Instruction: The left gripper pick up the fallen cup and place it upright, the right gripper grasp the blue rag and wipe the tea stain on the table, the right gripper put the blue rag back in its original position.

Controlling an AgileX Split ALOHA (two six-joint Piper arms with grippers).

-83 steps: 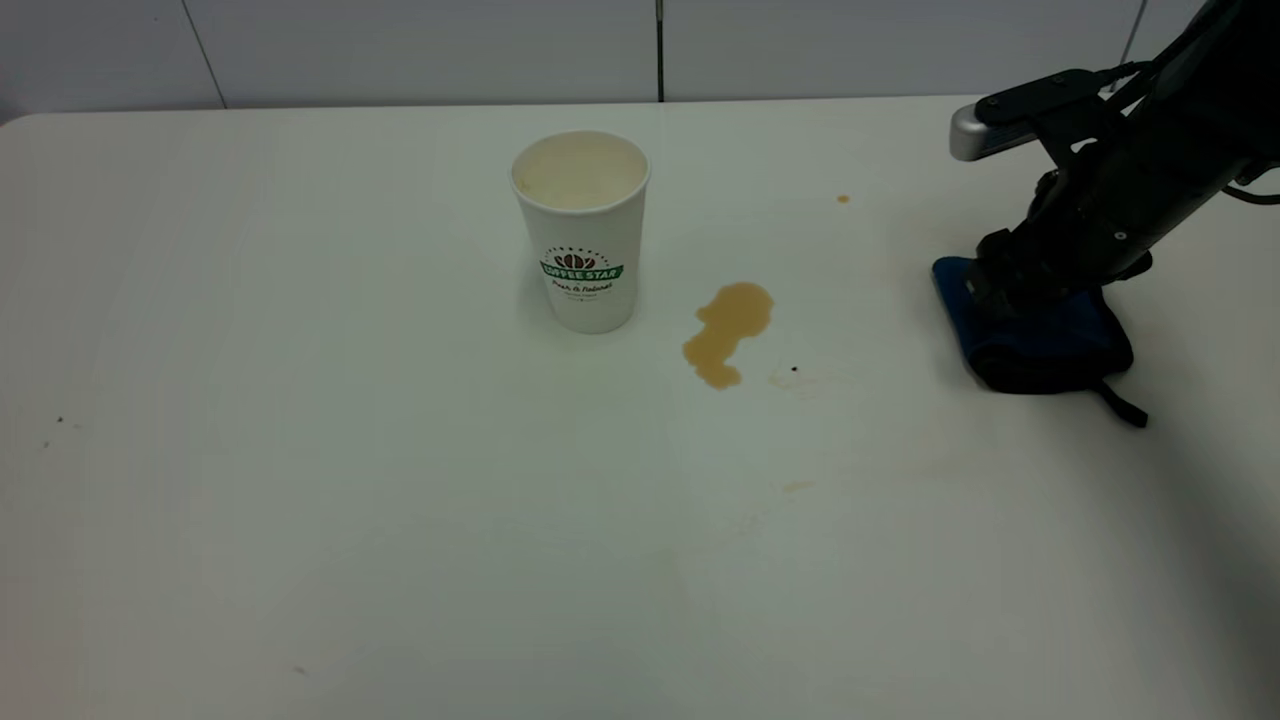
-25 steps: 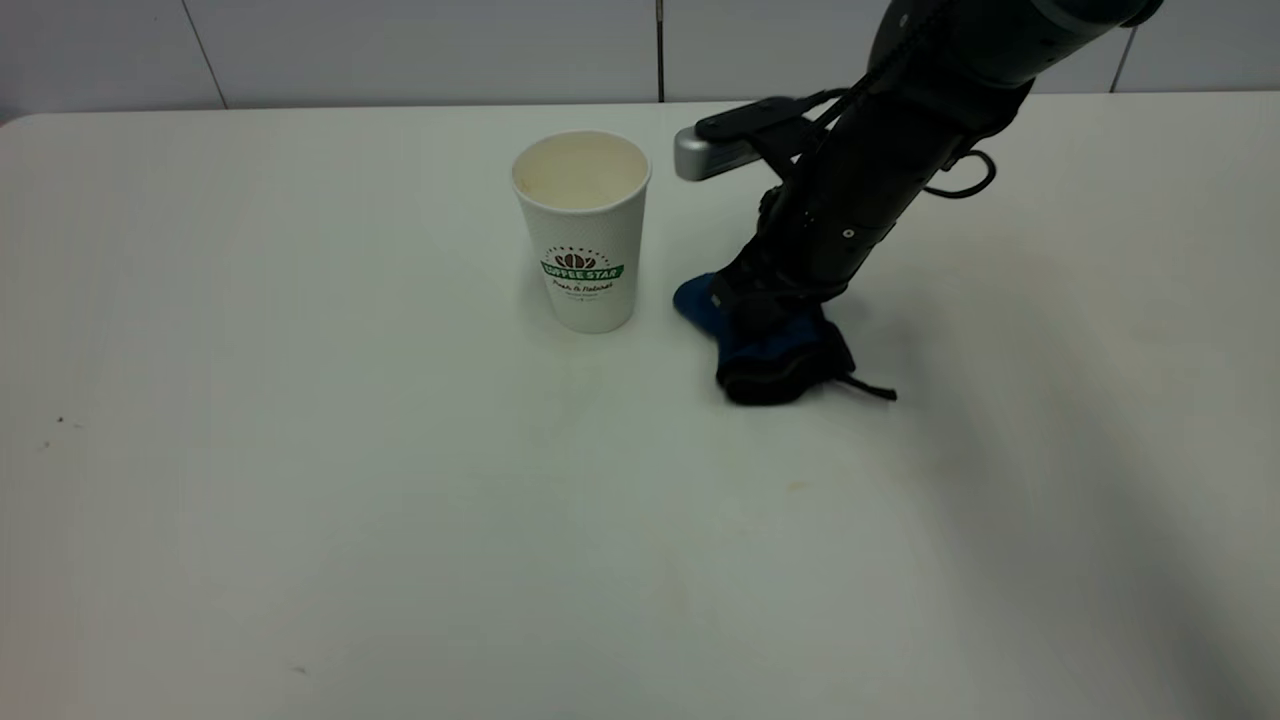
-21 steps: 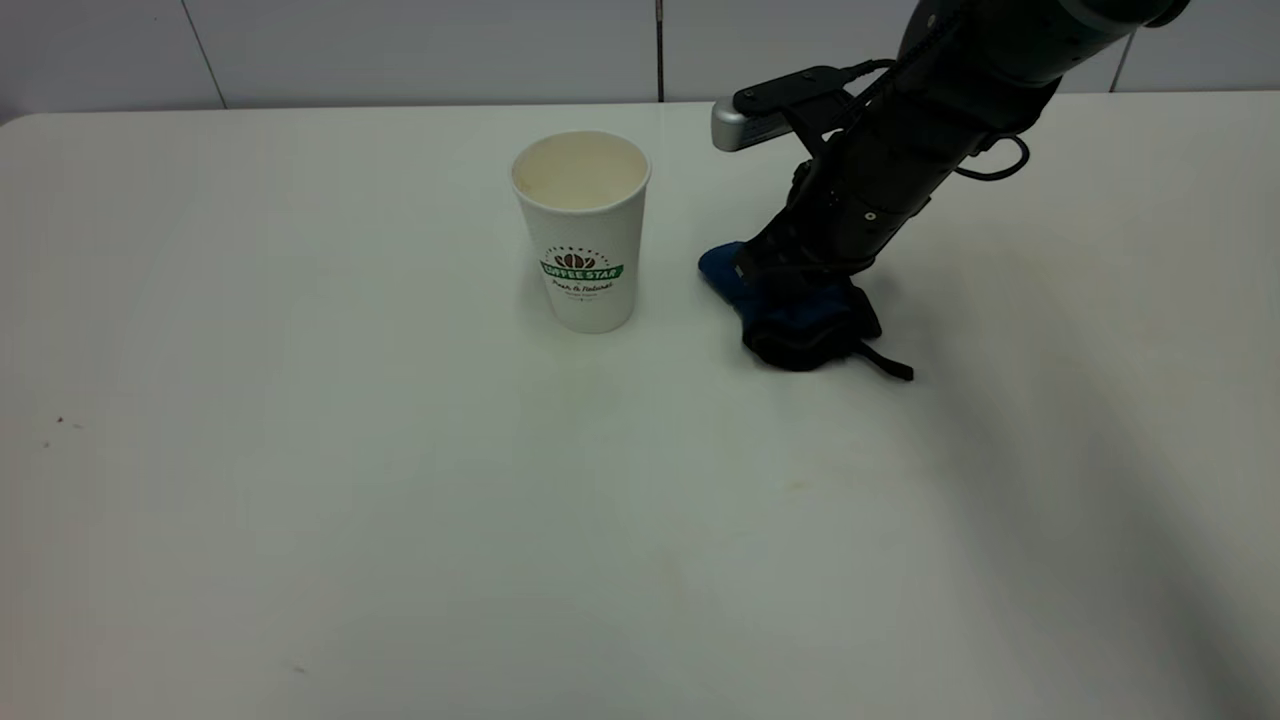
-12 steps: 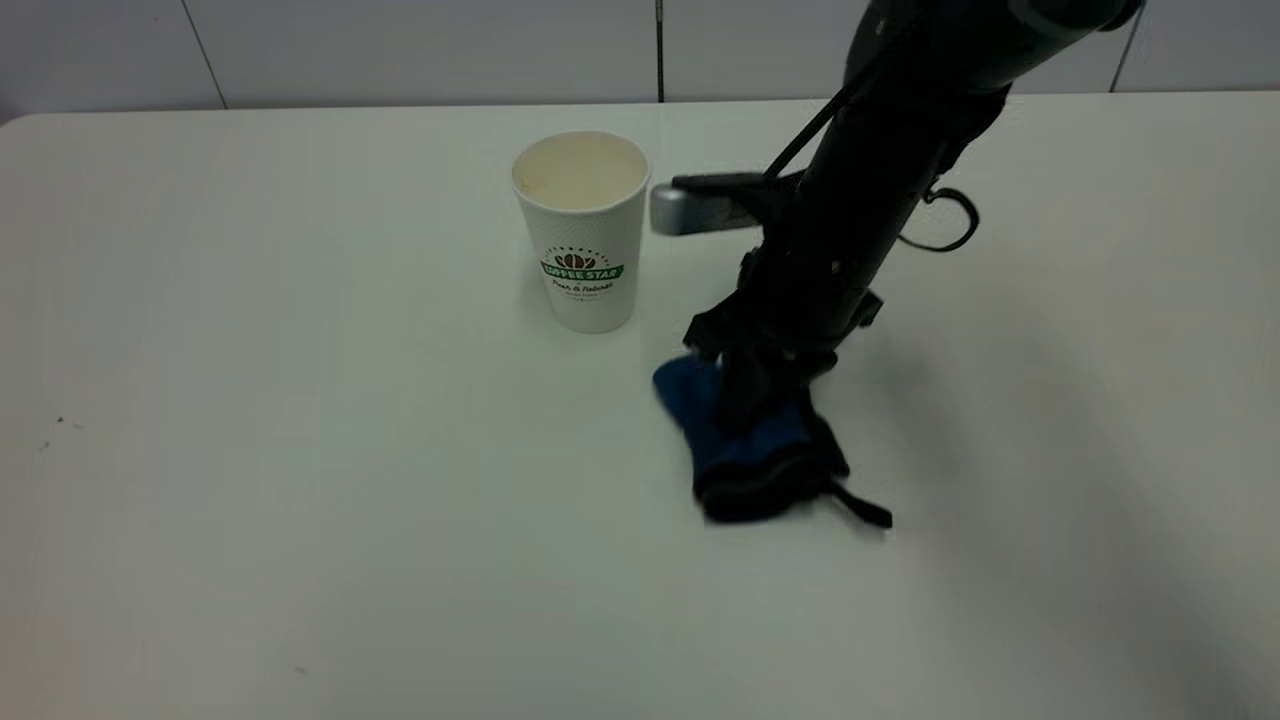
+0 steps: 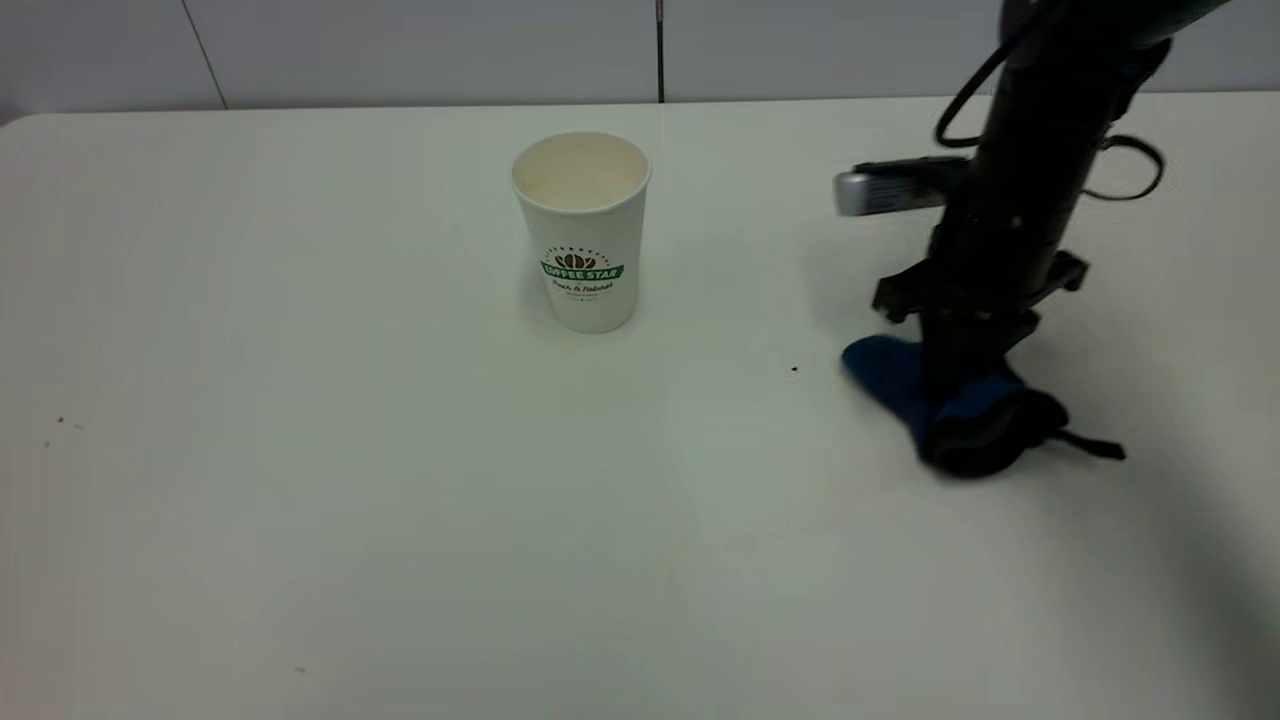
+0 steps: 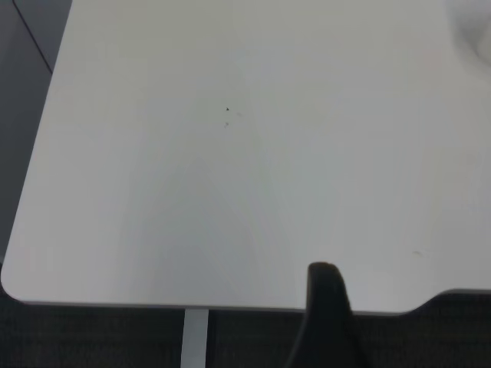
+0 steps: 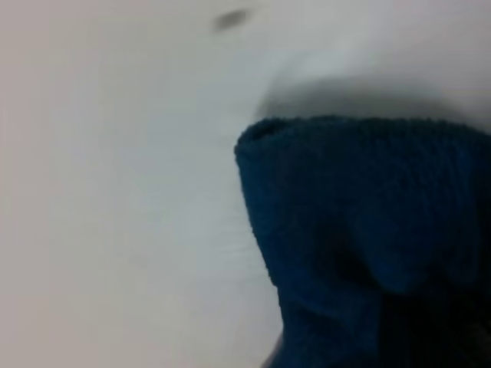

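Note:
The cup stands upright on the table, left of centre toward the back. My right gripper points down at the right side and is shut on the blue rag, which bunches on the table under it with its black loop tag trailing to the right. The rag fills much of the right wrist view. No tea stain shows on the table. The left gripper is out of the exterior view; only one black finger shows in the left wrist view, over the table's edge.
A tiny dark speck lies between the cup and the rag. A few faint specks lie at the far left. Two specks show in the left wrist view. A grey wall runs behind the table.
The right gripper dragged the rag over the stain beside the cup, then toward the front and across to the right. The brown puddle seen 3.3 s ago no longer shows.

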